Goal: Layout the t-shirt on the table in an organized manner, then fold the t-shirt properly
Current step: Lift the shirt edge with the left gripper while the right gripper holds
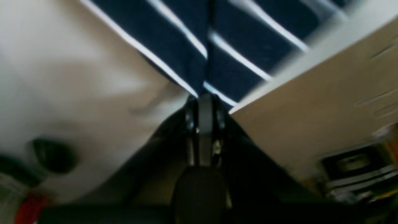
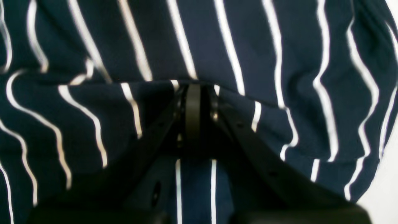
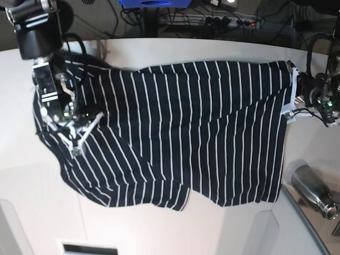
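Navy t-shirt (image 3: 175,133) flat, both pincers clamping edges.

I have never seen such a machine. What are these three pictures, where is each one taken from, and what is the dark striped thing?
A robot with two arms is working at a white table. The base picture looks down on the whole scene. The other two come from cameras on the wrists, just behind each pincer. The dark striped thing is a t-shirt, spread across the table. The left pincer is shut on the t-shirt's edge, at the right of the base picture. The right pincer is shut on a fold of cloth, at the left of that picture. A metal bottle lies near the lower right corner.
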Controlling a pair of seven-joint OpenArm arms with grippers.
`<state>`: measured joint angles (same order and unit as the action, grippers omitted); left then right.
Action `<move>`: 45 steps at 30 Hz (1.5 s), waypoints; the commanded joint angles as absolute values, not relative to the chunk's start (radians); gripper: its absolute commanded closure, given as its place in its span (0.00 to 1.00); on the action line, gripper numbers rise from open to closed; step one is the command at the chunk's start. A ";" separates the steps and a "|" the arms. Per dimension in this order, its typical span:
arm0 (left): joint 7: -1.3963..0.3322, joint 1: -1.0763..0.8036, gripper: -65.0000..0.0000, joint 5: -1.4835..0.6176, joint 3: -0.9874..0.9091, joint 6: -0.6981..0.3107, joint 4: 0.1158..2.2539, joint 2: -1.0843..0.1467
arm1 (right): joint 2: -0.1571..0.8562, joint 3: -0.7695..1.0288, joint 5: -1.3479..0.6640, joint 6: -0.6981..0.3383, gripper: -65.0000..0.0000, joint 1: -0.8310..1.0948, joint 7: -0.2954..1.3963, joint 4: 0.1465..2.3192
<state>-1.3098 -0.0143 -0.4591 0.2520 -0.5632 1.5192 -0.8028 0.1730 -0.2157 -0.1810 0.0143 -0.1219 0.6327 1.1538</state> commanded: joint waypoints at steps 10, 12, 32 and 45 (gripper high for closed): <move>-1.188 0.007 1.00 0.015 0.205 -0.573 1.389 -0.598 | 0.177 -0.209 -0.177 0.019 0.94 -0.269 0.478 0.920; -1.168 0.008 1.00 0.044 0.203 -0.573 1.365 -0.579 | 0.177 -0.209 -0.177 0.019 0.94 -0.268 0.437 0.921; -1.096 0.007 0.39 0.099 0.073 -0.573 1.351 -0.524 | 0.174 -0.213 -0.174 0.019 0.94 -0.142 0.475 1.408; -1.098 -0.248 0.31 -0.236 -0.355 -0.698 1.541 -0.506 | 0.180 -0.205 -0.174 0.019 0.94 0.038 0.565 1.615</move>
